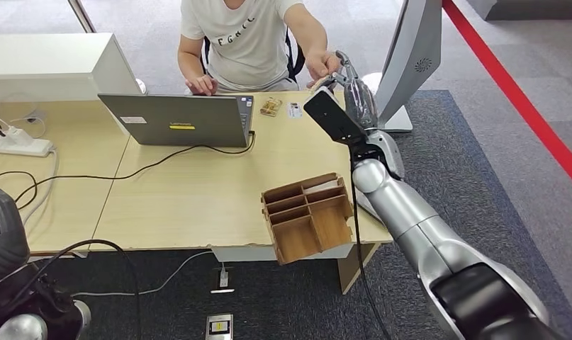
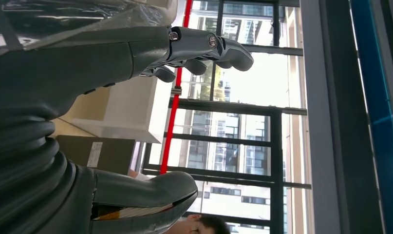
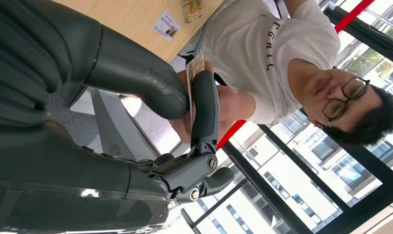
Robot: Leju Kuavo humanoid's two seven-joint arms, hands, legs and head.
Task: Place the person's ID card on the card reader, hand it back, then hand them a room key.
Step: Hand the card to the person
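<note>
My right hand [image 1: 354, 88] is stretched out past the far right edge of the desk toward the seated person [image 1: 244, 42]. It pinches a thin card [image 3: 191, 78], seen edge-on, between thumb and a finger. The person's hand [image 1: 324, 65] is at the card, and their fingers [image 3: 229, 108] lie just behind it. I cannot tell whether it is the ID card or a room key. A white printed card [image 1: 294, 110] and a yellowish card [image 1: 271, 106] lie on the desk near the person. My left hand [image 2: 150, 122] hangs low at the left, fingers apart, holding nothing.
A grey laptop [image 1: 180, 120] stands open at the back of the wooden desk [image 1: 198, 191]. A wooden divided organiser [image 1: 307, 216] overhangs the front right edge. A grey screen stand [image 1: 410, 57] rises close to my right hand. A power strip [image 1: 20, 145] and cables lie at left.
</note>
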